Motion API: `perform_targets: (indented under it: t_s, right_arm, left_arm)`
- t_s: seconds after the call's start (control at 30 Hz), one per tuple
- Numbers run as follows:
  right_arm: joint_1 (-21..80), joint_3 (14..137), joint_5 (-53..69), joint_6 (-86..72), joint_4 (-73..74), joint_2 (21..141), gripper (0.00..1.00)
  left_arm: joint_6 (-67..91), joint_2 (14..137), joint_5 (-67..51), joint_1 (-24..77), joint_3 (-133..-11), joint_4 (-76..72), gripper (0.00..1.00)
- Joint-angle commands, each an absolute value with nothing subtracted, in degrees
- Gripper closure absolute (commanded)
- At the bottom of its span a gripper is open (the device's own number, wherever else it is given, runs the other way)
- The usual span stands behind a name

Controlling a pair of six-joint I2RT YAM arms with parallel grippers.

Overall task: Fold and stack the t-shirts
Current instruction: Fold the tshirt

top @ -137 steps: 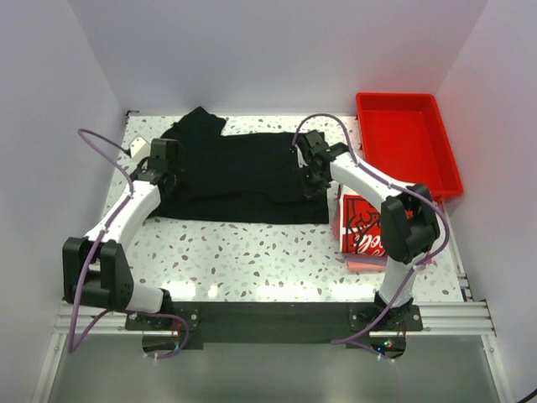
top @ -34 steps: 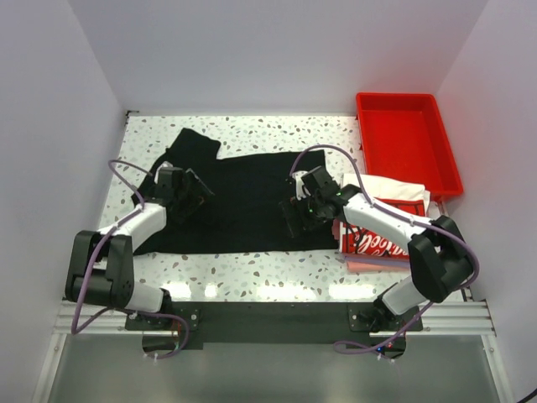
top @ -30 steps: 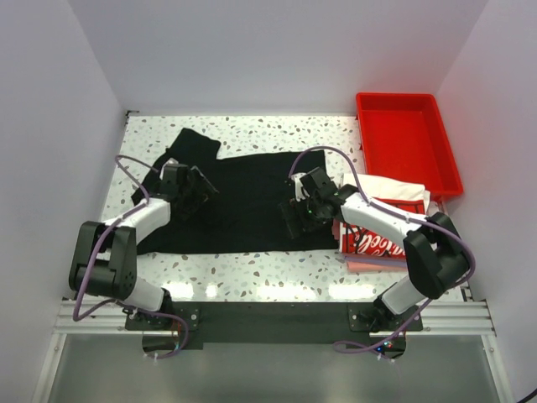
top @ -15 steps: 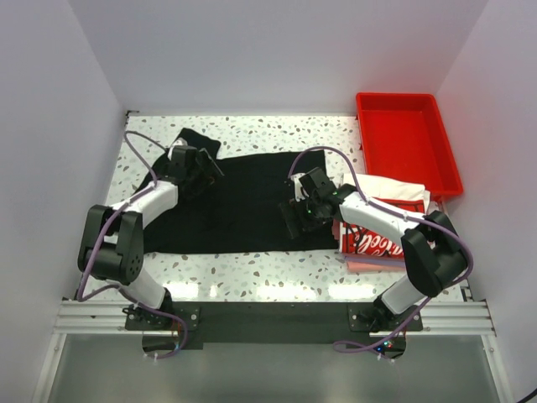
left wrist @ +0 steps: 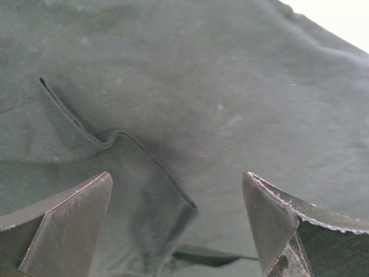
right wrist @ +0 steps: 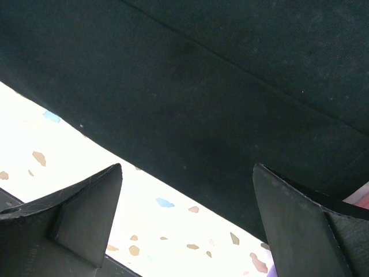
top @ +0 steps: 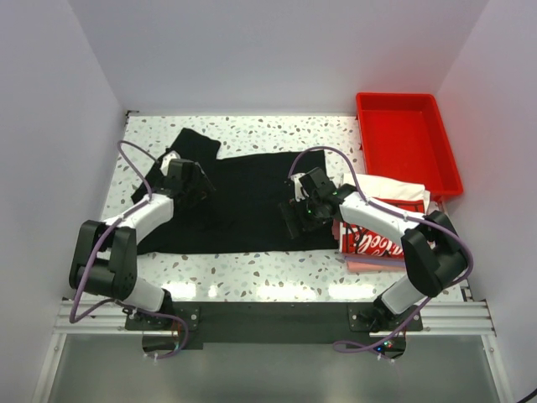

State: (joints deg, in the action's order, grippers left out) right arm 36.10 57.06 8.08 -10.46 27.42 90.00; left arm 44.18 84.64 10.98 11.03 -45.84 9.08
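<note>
A plain black t-shirt [top: 243, 197] lies spread flat across the middle of the table, one sleeve [top: 195, 144] reaching toward the back left. My left gripper [top: 200, 186] hovers open over its left part; in the left wrist view, black cloth [left wrist: 219, 86] with a folded hem [left wrist: 135, 151] fills the space between the fingers [left wrist: 63, 225]. My right gripper [top: 292, 223] is open over the shirt's near right edge [right wrist: 190, 161], holding nothing. A folded white t-shirt with a red-and-black print [top: 377, 235] lies at the right on a pinkish one [top: 369, 262].
A red plastic tray [top: 367, 138] stands at the back right, next to the folded shirts. Speckled tabletop [top: 252, 269] shows in front of the black shirt and under my right gripper [right wrist: 187, 228]. White walls close in the left, back and right.
My left gripper swung toward the back over the black shirt's sleeve, then came back a little nearer. The right arm has moved toward the front. Both grippers have opened.
</note>
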Motion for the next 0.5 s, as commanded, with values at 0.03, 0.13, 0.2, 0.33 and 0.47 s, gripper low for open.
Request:
perform_targets:
  t_s: [0.03, 0.13, 0.2, 0.33, 0.47]
  right_arm:
    - [36.21, 58.89, 6.59, -9.93, 27.51, 89.03, 0.01]
    - [36.12, 58.71, 6.07, -9.76, 27.69, 88.77, 0.01]
    - [36.21, 58.62, 5.80, -9.84, 27.86, 88.51, 0.01]
    - [36.21, 58.45, 5.54, -9.75, 27.86, 87.89, 0.01]
    - [36.21, 58.10, 5.36, -9.67, 27.69, 87.36, 0.01]
  left_arm:
    - [42.54, 87.79, 15.98, 10.46, -48.07, 9.57, 0.00]
    - [41.66, 89.81, 17.66, 8.71, -49.48, 9.06, 0.00]
    - [41.05, 91.31, 18.02, 6.52, -49.83, 8.09, 0.00]
    - [40.34, 96.23, 17.41, 2.21, -52.99, 8.53, 0.00]
    - [40.34, 95.71, 16.96, 0.27, -53.61, 4.66, 0.00]
